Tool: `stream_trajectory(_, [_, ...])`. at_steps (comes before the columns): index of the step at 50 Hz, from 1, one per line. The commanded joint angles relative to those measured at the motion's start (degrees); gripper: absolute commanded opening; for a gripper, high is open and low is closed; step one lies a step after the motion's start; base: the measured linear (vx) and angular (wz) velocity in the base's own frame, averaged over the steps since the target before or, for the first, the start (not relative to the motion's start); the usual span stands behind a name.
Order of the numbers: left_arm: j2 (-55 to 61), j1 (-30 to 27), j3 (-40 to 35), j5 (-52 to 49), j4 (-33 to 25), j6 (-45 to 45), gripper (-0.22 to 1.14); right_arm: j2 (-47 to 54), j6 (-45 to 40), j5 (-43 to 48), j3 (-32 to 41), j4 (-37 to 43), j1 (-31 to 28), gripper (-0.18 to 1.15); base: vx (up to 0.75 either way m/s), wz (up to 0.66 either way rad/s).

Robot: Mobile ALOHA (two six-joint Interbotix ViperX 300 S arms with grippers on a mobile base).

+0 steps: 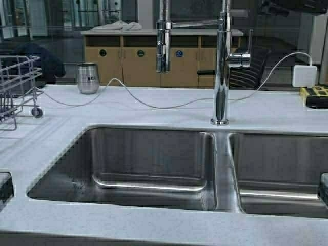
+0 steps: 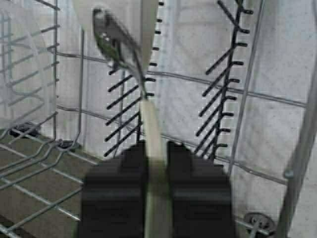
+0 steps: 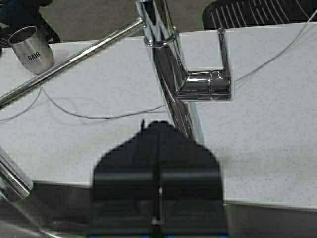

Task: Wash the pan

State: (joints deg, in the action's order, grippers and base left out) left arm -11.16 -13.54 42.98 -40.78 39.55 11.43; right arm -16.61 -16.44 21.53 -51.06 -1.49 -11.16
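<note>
**Left wrist view: pan handle gripped in the rack**

The left gripper (image 2: 157, 173) is clamped on the pan (image 2: 148, 129) handle, whose long axis runs straight ahead into the dish rack (image 2: 233, 89) at far left. The right gripper (image 3: 157, 168), fingers together, waits facing the faucet (image 3: 173, 84).

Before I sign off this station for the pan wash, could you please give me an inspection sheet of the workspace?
Surface: speckled counter with double steel sink and faucet.
Job's things: pan held by its handle inside the wire dish rack.
Clutter: steel cup, yellow power strip.
Grippers: left gripper, jaws closed on the pan handle; right gripper, jaws shut on nothing, close to the faucet.
Cables: thin cable across the counter to a white adapter.
Surroundings: cabinets, black chair.
</note>
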Motion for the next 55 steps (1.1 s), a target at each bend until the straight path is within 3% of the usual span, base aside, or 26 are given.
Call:
stream_trajectory(1, [1.7, -1.8, -0.6, 0.5, 0.0, 0.1, 0.03, -0.5, 0.1, 0.6, 1.1, -0.1, -0.2, 0.07, 0.00, 0.00])
stream_trajectory(24, [4.4, -3.2, -2.5, 0.2, -0.3, 0.7, 0.07, -0.5, 0.1, 0.6, 0.8, 0.0, -0.2, 0.07, 0.00, 0.00])
stream_trajectory(30, [4.8, -3.3, -3.3, 0.2, -0.3, 0.8, 0.28, -0.6, 0.1, 0.5, 0.8, -0.1, -0.2, 0.07, 0.00, 0.00])
stream_trajectory(40, [6.6, -3.3, -4.5, -1.2, -0.3, 0.8, 0.99, -0.5, 0.2, 0.5, 0.7, -0.1, -0.2, 0.07, 0.00, 0.00])
stream_trajectory(42, [7.3, -3.3, -4.7, -2.0, -0.4, 0.8, 1.06, -0.5, 0.2, 0.6, 0.7, -0.1, -0.2, 0.07, 0.00, 0.00])
stream_trajectory(55, [7.9, -3.3, -5.3, -2.2, -1.1, 0.8, 1.01, -0.5, 0.2, 0.6, 0.8, -0.1, -0.2, 0.07, 0.00, 0.00])
